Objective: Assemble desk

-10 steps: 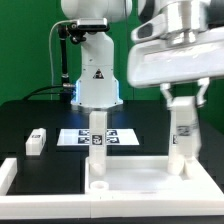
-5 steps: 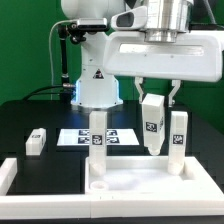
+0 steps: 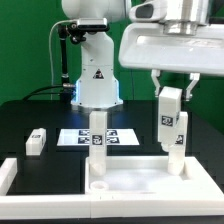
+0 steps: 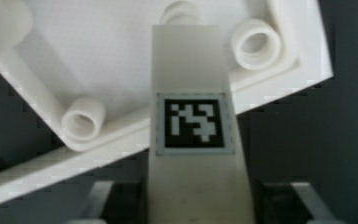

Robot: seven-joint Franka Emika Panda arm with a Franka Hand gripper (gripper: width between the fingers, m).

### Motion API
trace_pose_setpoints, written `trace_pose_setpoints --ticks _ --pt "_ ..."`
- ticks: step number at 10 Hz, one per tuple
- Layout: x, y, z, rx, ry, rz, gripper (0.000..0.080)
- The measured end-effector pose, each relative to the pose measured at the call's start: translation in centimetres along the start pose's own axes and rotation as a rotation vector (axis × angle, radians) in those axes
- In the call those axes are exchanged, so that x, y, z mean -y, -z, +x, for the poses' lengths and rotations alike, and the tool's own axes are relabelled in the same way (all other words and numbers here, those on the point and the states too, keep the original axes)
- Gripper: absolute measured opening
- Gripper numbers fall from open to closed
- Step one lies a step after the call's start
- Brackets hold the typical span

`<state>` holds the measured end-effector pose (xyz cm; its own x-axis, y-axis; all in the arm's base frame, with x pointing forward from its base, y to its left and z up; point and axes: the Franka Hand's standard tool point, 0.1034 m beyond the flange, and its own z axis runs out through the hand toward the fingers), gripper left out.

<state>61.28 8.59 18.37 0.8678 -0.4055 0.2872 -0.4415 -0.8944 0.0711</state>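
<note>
**Operator:** What's the pincer doing?

**Spotter:** Your gripper [image 3: 173, 95] sits in the upper right of the exterior view. Its jaws are narrowed onto the held leg [image 3: 168, 120], which hangs upright with its tag facing the camera. In the wrist view the same held leg [image 4: 194, 110] runs straight out between the fingers [image 4: 105, 195].

**Operator:** And the rest of the desk?

**Spotter:** The tabletop [image 3: 135, 180] lies rim-up along the bottom of the frame. One standing leg [image 3: 97, 135] rises from its far corner, left of centre. Just below and behind the held leg I think there's a second upright leg [image 3: 177, 155], but it's partly hidden. A loose leg [image 3: 36, 141] lies on the black table at the left, well apart. The marker board [image 3: 118, 137] sits behind the tabletop.

**Operator:** Which step, then?

**Spotter:** You're carrying the third leg to its place, so I'd say roughly halfway. The wrist view shows a round socket [image 4: 256, 42] on the tabletop [image 4: 309, 60] on each side of the leg. You'll need to pick a free socket, centre the leg over it, keep it vertical and lower it before letting go.
</note>
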Motion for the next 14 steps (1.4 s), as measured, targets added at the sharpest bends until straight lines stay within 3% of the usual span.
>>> trace_pose_setpoints --ticks 1,5,7,9,10,14 --pt "0.8 0.5 -0.1 -0.019 0.025 -0.001 0.0287" --pt "0.7 0.1 -0.2 -0.009 0.011 0.003 0.0287" --pt "2.8 -0.3 0.3 -0.064 -0.031 0.015 0.0287" --pt "4.6 -0.4 0.3 -0.094 -0.077 0.004 0.0287" --pt "4.9 -0.1 0.2 -0.09 -0.07 -0.007 0.0287" --pt "4.9 -0.3 0.2 -0.09 -0.066 -0.001 0.0287"
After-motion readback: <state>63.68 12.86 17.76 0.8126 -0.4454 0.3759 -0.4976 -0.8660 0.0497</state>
